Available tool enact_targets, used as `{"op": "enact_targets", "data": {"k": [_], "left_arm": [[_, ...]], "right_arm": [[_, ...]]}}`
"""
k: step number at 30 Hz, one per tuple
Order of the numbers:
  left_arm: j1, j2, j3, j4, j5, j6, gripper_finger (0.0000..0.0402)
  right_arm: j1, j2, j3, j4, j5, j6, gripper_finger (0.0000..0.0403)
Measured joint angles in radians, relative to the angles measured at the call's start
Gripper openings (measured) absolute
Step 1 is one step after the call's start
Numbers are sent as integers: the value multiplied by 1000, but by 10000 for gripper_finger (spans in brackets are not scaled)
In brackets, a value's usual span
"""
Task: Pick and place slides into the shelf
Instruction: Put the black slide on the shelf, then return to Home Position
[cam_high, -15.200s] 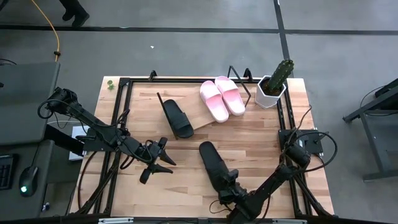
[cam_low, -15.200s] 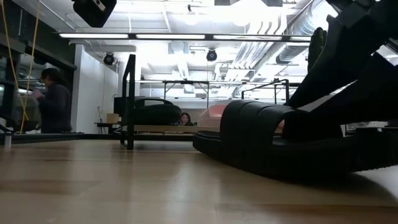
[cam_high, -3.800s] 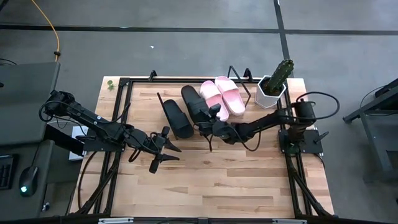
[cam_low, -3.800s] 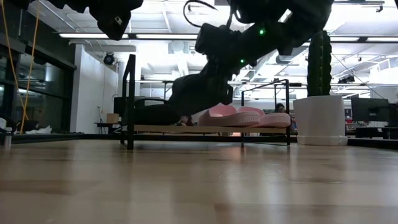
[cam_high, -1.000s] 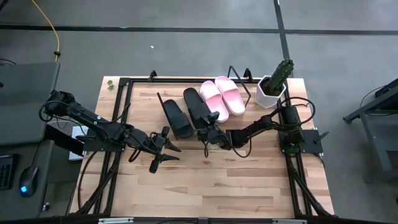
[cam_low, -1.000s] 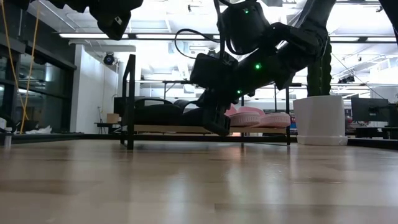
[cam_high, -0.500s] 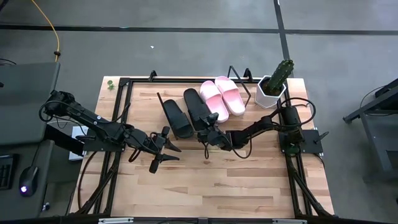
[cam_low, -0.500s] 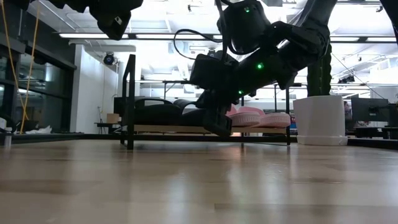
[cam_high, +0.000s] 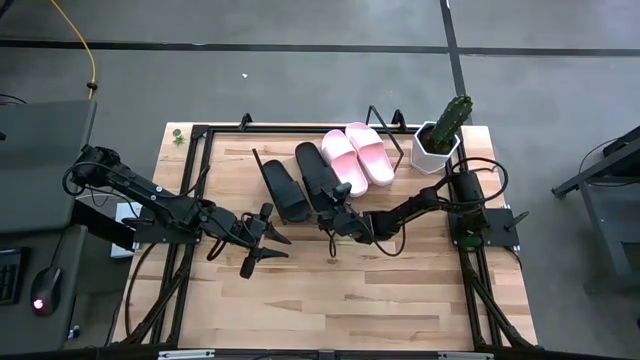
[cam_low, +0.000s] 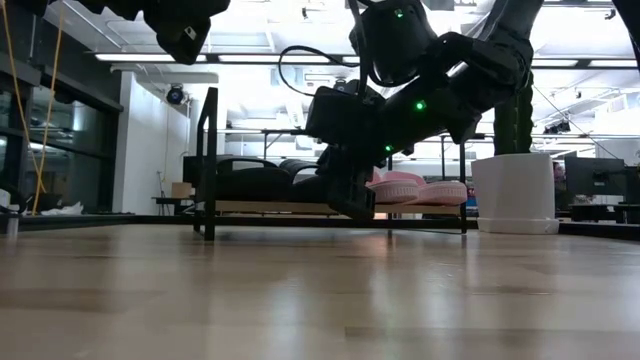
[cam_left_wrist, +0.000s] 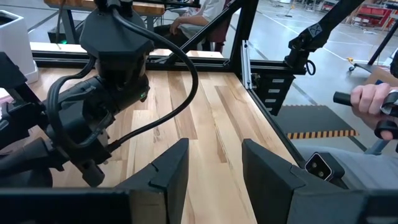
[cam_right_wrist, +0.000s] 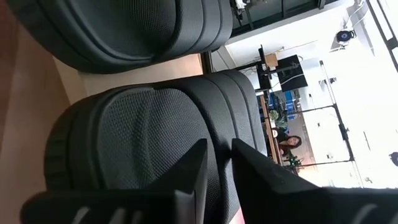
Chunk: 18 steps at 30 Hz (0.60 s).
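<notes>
All four slides lie side by side on the slanted shelf (cam_low: 250, 207), the black ones' toes toward the near edge, the pink ones' toward the far edge: one black slide (cam_high: 285, 190), a second black slide (cam_high: 318, 178), and two pink slides (cam_high: 342, 160) (cam_high: 370, 152). My right gripper (cam_high: 332, 228) (cam_low: 350, 200) sits at the shelf's near edge, just at the toe (cam_right_wrist: 143, 143) of the second black slide. Its fingertips (cam_right_wrist: 219, 155) stand a narrow gap apart with nothing between them. My left gripper (cam_high: 265, 250) (cam_left_wrist: 214, 155) hovers part open over the table, left of the shelf's near edge. My right gripper's fingertips (cam_right_wrist: 198, 155) stand in front of the second black slide's toe; I cannot tell whether they touch it. The slide rests on the shelf board on its sole.
A cactus in a white pot (cam_high: 437, 140) (cam_low: 515, 190) stands at the far right corner beside the shelf. A black frame (cam_high: 200, 135) runs around the tabletop. Bare wood (cam_high: 350, 300) stretches across the near half. A person's hand (cam_left_wrist: 373, 102) shows beyond the table.
</notes>
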<state>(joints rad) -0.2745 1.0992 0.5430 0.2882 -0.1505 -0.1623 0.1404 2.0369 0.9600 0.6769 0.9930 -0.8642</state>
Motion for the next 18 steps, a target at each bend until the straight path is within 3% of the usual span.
{"op": "enact_targets", "data": {"k": [18], "left_arm": [[0,0,0,0,0,0,134]], "right_arm": [[18,0,0,53,4,-52,108]]}}
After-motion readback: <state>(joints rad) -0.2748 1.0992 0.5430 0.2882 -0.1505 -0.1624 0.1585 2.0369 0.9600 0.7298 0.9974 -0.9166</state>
